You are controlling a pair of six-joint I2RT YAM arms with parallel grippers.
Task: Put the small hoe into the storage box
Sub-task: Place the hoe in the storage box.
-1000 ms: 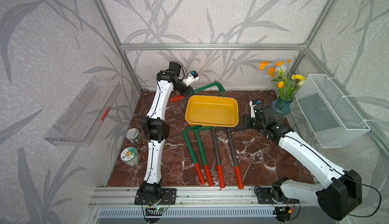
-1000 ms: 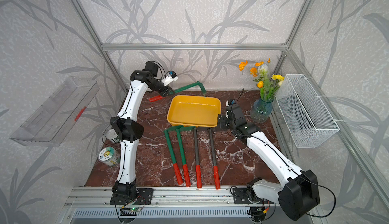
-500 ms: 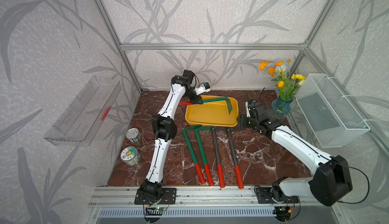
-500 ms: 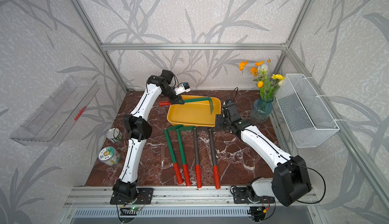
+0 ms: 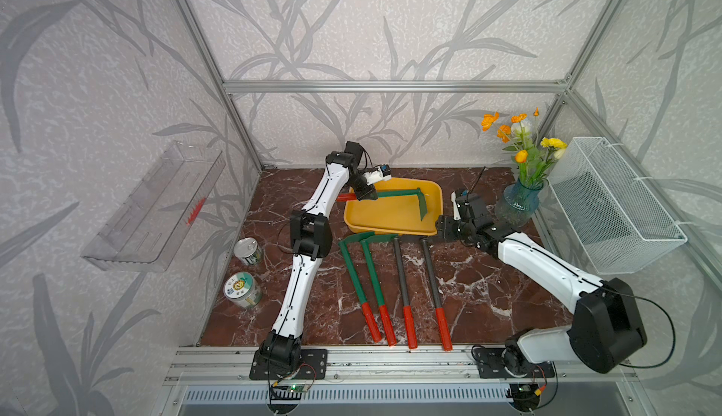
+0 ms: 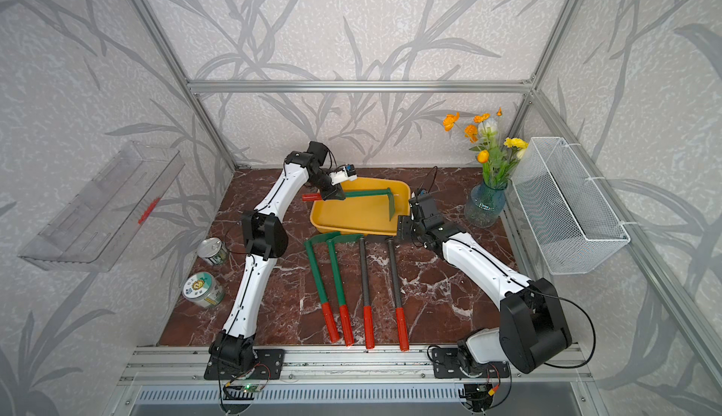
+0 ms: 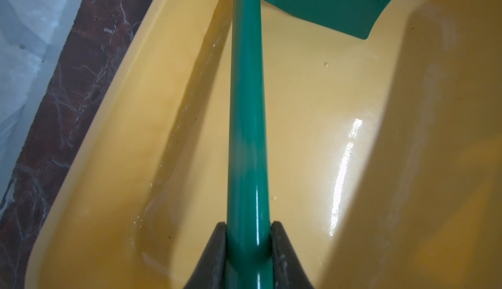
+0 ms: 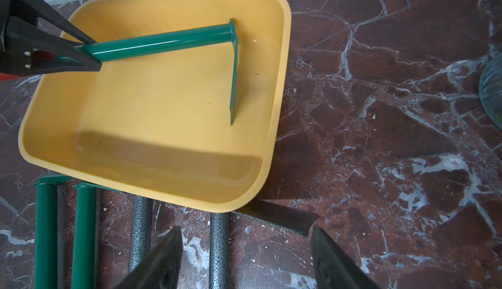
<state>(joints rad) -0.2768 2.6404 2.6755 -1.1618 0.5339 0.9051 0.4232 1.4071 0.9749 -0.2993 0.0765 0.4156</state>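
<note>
Left gripper (image 7: 248, 228) pinches the small hoe (image 8: 163, 42) by its shaft over the storage box (image 8: 282, 57); right gripper (image 8: 245, 232) stands open, empty.

In a top view the left arm (image 5: 301, 289) rises from lower centre, bends at the elbow and leans to mid-frame, left gripper (image 5: 367, 195) pinched onto the small hoe (image 5: 398, 193); the right arm (image 5: 539, 257) reaches in from lower right, right gripper (image 5: 443, 227) spread wide
</note>
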